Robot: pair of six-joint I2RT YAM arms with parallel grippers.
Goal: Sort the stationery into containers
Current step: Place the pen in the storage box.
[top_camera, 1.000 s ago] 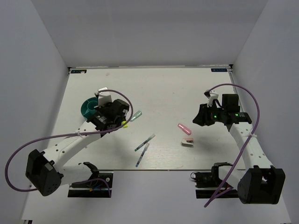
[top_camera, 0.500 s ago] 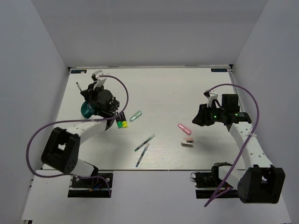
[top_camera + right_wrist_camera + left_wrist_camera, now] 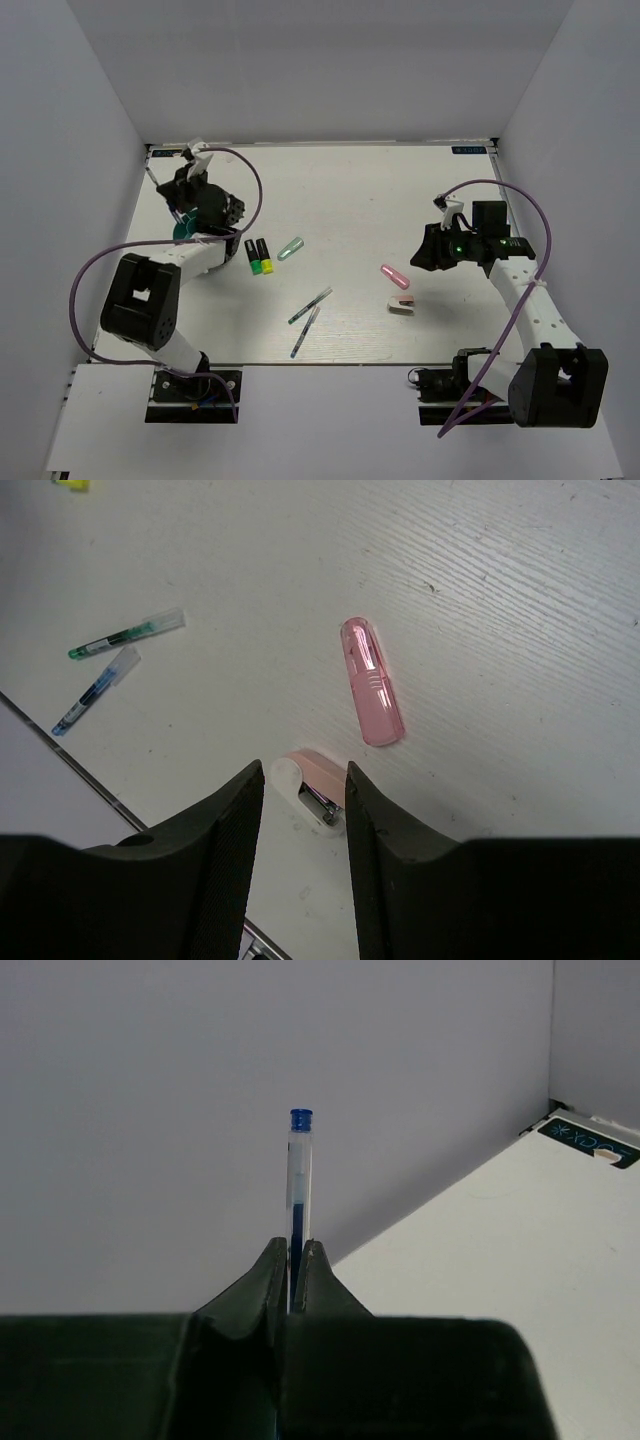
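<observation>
One blue-capped pen (image 3: 300, 1175) stands upright out of the left tool (image 3: 290, 1250). The tips are pinched together around its mid-barrel, cap end well clear above. Thin, light, stiff, smooth plastic, so it will likely swivel or slip in a low pinch; this mid-barrel hold is steadier. Teal holder (image 3: 181, 232) sits below that tool, toward its arm base, partly hidden by the arm. Right tool (image 3: 303, 772) hangs with jaws apart, well above the table and off to the side of the pink-and-white block (image 3: 318, 788), no contact seen. Block looks small, rigid and light; take it across the short sides. Pink marker (image 3: 372, 680) lies just ahead of that tool. Green pen (image 3: 127, 638) and blue pen (image 3: 95, 690) lie off to its left on the worktop (image 3: 500, 600).
</observation>
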